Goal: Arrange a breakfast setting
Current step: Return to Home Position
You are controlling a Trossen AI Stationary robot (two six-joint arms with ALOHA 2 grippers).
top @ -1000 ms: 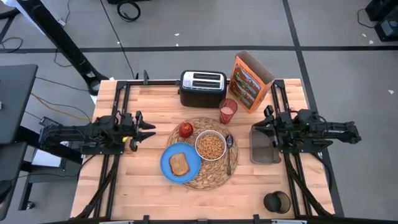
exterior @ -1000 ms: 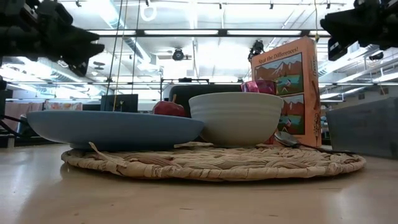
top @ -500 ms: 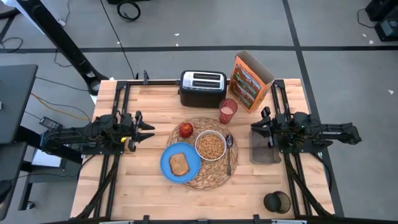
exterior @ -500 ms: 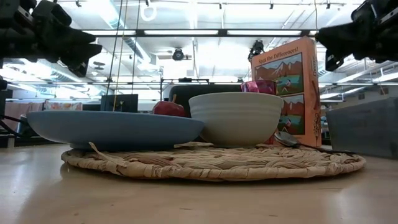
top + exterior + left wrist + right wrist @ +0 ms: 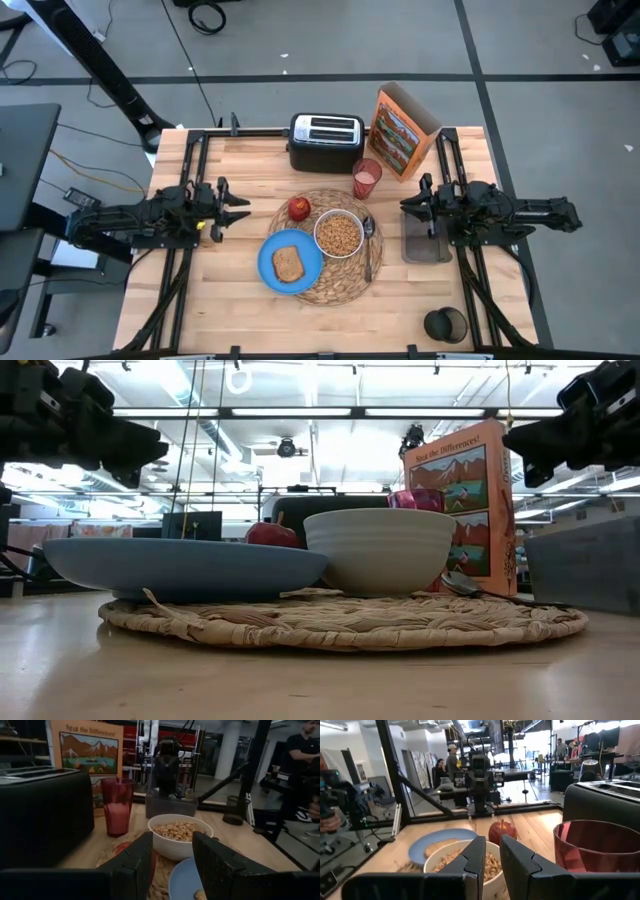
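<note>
The left pincer hovers released, fingers apart and holding nothing, near the left edge of the surface. At the centre lies the straw placemat. It carries the blue plate with the toast slice, the red apple on its far-left rim, the white bowl of cereal, and the metal spoon just beside the bowl. The pink-red cup stands at the mat's far-right rim. Near the right edge, the right pincer hangs above a grey bin, fingers narrowly parted and empty.
</note>
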